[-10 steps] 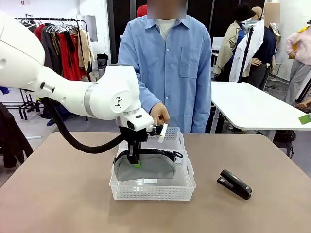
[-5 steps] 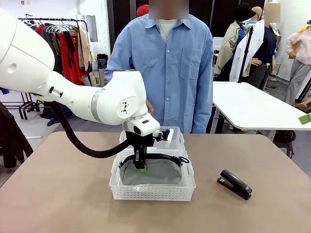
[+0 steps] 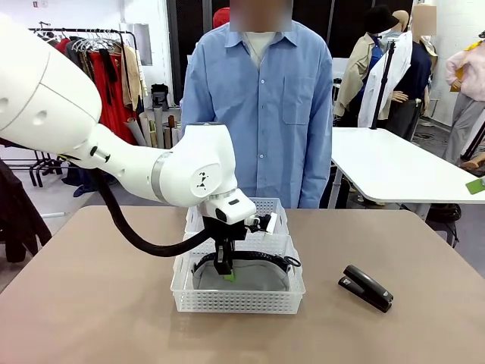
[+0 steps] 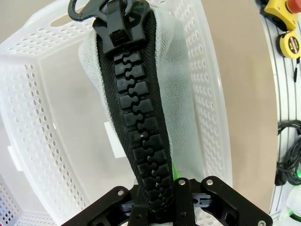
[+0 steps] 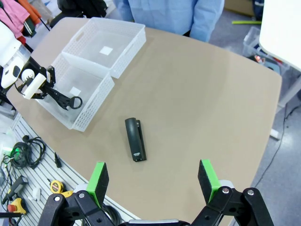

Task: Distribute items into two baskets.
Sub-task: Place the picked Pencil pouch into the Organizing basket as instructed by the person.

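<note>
- 2 white lattice-walled baskets are seen on the brown table [image 3: 83,303]. The near basket [image 3: 236,302] is taken as the landmark here, and the far basket [image 3: 275,209] is set against its far wall, on the side of the person [image 3: 261,106].
- The grey pouch [image 3: 258,279] is found inside the near basket, between its walls, with the black zipper edge [image 3: 244,258] turned upward. Whether the pouch rests on the basket's bottom cannot be told.
- The left gripper [image 3: 227,274] is lowered into the near basket from above and is clenched on the pouch's zipper edge.
- In the left wrist view the left gripper [image 4: 159,187] is seen pinching the zipper edge [image 4: 136,117], with the pouch [image 4: 178,70] stretched away from it over the near basket [image 4: 56,141]. A black strap clasp [image 4: 87,8] is seen at the pouch's far end.
- The black stapler [image 3: 366,287] lies flat on the table outside the near basket, to its right and well apart from it, touched by nothing.
- The right gripper [image 5: 153,181] is held high, well off to the right of the near basket [image 5: 89,113]. Its 2 fingers are spread wide with nothing between them, and the stapler [image 5: 135,139] is seen below.
- A white label is seen on the bottom of the far basket [image 5: 128,49].
</note>
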Action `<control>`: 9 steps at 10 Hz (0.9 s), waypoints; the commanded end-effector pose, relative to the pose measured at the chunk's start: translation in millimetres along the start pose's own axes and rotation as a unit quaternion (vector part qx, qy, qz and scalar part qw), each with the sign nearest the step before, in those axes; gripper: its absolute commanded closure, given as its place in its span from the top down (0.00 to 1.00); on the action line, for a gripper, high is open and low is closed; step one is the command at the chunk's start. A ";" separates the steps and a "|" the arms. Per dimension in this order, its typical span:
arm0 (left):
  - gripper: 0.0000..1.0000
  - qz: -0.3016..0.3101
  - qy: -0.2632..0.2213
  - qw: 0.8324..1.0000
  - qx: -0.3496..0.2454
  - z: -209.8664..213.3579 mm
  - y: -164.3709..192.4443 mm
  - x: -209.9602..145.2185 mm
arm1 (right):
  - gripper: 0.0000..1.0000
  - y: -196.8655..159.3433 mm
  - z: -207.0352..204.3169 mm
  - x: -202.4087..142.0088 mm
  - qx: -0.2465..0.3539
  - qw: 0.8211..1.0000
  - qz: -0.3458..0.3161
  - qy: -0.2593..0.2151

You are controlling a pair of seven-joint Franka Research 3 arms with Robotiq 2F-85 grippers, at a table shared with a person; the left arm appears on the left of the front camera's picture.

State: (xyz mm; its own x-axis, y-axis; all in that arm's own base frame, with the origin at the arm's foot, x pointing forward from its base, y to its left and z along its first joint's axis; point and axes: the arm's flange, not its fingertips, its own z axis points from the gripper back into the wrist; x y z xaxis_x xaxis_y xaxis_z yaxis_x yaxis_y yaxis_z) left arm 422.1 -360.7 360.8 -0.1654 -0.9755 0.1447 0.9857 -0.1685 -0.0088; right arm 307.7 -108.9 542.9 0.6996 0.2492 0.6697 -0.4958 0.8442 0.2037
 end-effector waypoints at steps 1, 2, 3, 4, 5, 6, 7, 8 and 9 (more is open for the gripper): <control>0.00 0.012 0.010 1.000 0.009 -1.0 3.2 3.5 | 1.00 0.7 0.3 0.5 0.003 1.000 -0.001 -0.003; 0.00 0.013 0.014 1.000 0.008 -0.7 3.9 3.6 | 1.00 0.7 0.3 0.5 0.003 1.000 -0.001 -0.003; 0.06 0.014 0.015 1.000 0.006 -0.5 4.2 3.9 | 1.00 0.7 0.3 0.5 0.003 1.000 -0.001 -0.003; 0.25 0.014 0.016 1.000 0.005 -0.9 4.3 3.5 | 1.00 0.7 0.3 0.5 0.003 1.000 -0.001 -0.003; 0.43 0.013 0.016 1.000 0.004 -1.0 4.8 3.4 | 1.00 0.7 0.3 0.5 0.003 1.000 -0.001 -0.003; 0.61 0.013 0.016 1.000 0.006 -0.6 5.0 3.3 | 1.00 0.7 0.3 0.5 0.003 1.000 -0.001 -0.003; 0.80 0.015 0.014 1.000 0.006 1.7 5.9 2.3 | 1.00 0.7 0.3 0.5 0.003 1.000 -0.001 -0.003; 0.98 0.020 0.014 1.000 0.008 10.0 7.7 0.3 | 1.00 0.7 0.3 0.5 0.003 1.000 -0.001 -0.003; 1.00 0.020 0.013 1.000 0.013 23.0 8.8 -1.4 | 1.00 0.7 0.3 0.5 0.003 1.000 -0.001 -0.003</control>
State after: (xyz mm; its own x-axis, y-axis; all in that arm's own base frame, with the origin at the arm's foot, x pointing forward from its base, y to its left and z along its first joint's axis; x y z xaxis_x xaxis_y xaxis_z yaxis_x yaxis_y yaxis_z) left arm 431.5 -361.6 368.6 -0.1464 -0.9801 0.1344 0.9891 -0.1469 0.0067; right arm 307.8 -108.9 542.9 0.6996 0.2493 0.6697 -0.4958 0.8442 0.2037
